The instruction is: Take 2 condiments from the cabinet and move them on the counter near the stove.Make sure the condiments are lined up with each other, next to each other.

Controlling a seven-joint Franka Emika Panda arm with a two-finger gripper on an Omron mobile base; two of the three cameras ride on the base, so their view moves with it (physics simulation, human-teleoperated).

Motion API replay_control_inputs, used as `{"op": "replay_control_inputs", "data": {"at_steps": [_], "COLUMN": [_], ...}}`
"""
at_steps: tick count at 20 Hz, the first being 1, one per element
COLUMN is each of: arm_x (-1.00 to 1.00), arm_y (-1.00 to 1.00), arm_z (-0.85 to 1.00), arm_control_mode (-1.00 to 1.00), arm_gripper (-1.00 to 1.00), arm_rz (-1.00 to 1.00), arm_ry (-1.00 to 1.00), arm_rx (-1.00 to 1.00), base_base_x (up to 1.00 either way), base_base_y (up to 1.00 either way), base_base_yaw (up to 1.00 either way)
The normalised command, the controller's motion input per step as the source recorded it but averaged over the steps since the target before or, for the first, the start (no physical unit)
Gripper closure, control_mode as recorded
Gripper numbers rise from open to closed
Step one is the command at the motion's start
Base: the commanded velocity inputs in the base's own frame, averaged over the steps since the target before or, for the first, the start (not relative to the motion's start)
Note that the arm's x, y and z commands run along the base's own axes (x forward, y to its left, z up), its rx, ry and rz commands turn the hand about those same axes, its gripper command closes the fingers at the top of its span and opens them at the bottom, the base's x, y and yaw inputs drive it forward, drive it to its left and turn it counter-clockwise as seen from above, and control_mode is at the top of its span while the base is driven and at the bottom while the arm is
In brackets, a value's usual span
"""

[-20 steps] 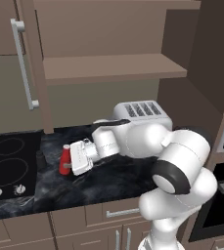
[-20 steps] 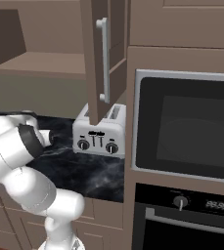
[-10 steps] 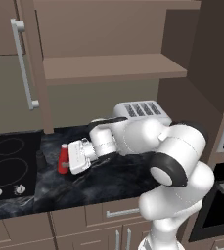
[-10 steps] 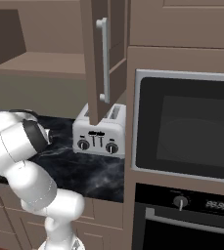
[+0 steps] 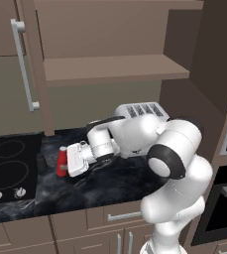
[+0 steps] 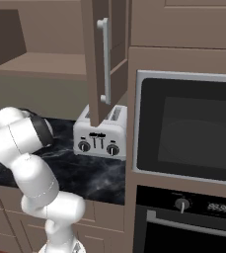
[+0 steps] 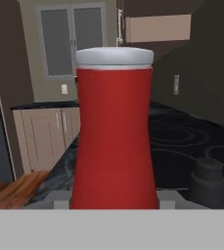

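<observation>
Closest to the hand camera, the red bottle (image 7: 114, 132) stands upright, its long axis vertical and its pale band uppermost, right in front of the lens. From the left base camera the gripper (image 5: 69, 161) reaches sideways, low over the counter (image 5: 110, 181), with the red bottle (image 5: 62, 161) upright at its tip; the jaws are closed in on the bottle's sides, pinching it. Whether the bottle's base touches the counter cannot be told. It sits near the counter's left part, just beside the right edge of the stove (image 5: 8, 166).

Just beyond the bottle, toward the stove, the small dark shaker (image 7: 209, 183) stands upright too, near the bottle but apart from it; in the left base view the shaker (image 5: 40, 161) stands at the stove's right edge. Farther back on the counter, by the wall, is the silver toaster (image 6: 100, 138). Above it, the cabinet (image 5: 115, 69) stands open, its door (image 6: 97, 59) with the long bar handle swung outward.
</observation>
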Motion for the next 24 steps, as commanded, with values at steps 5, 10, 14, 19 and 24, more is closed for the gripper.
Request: {"op": "replay_control_inputs", "data": {"at_steps": [5,10,14,19,24], "arm_x": [0.15,0.15,0.13,0.13,0.13], "arm_y": [0.09,0.10,0.08,0.07,0.06], "arm_z": [-0.10,-0.12,-0.10,-0.07,-0.03], "arm_control_mode": [-1.00,-1.00,-1.00,-1.00,-1.00], "arm_gripper": [1.00,1.00,1.00,1.00,1.00], "arm_rz": [0.00,0.00,0.00,0.00,0.00], "arm_ry": [0.00,0.00,0.00,0.00,0.00], "arm_rx": [0.00,0.00,0.00,0.00,0.00], "base_base_x": [0.00,0.00,0.00,0.00,0.00], "base_base_y": [0.00,0.00,0.00,0.00,0.00], "base_base_yaw": [0.00,0.00,0.00,0.00,0.00]}}
